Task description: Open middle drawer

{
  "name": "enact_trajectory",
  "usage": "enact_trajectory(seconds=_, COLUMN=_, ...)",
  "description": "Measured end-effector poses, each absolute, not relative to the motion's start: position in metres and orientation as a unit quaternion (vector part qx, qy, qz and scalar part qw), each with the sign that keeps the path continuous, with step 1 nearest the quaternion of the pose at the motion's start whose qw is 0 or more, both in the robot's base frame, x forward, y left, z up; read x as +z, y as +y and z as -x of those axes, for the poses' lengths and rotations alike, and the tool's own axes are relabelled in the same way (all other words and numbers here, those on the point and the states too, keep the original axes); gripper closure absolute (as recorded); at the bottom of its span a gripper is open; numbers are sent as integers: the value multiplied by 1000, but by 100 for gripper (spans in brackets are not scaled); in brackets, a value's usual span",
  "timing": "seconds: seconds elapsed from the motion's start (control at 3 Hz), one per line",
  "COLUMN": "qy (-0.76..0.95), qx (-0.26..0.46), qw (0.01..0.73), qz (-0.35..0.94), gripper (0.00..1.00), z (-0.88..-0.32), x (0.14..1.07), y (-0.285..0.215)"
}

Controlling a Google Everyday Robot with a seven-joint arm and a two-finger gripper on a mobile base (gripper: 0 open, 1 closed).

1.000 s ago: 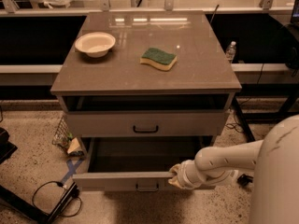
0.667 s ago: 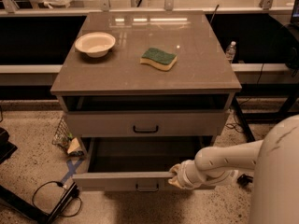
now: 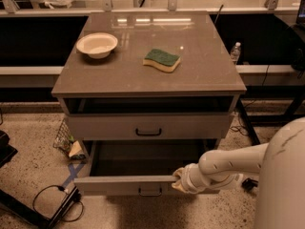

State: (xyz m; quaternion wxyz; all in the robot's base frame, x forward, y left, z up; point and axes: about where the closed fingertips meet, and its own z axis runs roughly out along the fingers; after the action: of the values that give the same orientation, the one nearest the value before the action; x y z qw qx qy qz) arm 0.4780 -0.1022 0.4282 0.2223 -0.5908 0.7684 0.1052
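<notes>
The middle drawer (image 3: 119,185) stands pulled well out of the grey-beige cabinet, and its dark inside shows. Its flat front has a small black bar handle (image 3: 150,192) at centre. My gripper (image 3: 177,180) is at the top edge of that front, just right of the handle, at the end of my white arm, which comes in from the right. The upper drawer (image 3: 105,127), with its own black handle (image 3: 148,132), sits above it with a dark gap under the cabinet top. No lower drawer is in view.
On the cabinet top (image 3: 205,70) lie a white bowl (image 3: 96,44) at the back left and a green-and-yellow sponge (image 3: 162,59) in the middle. Cables (image 3: 52,202) and a wire basket (image 3: 64,137) sit on the floor at the left. My white body (image 3: 283,185) fills the lower right.
</notes>
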Motion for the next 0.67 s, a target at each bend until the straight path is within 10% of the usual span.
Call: enact_trajectory(seconds=0.67, qy=768, qx=105, qw=222, qz=591, gripper=13, z=-478, x=428, y=-102)
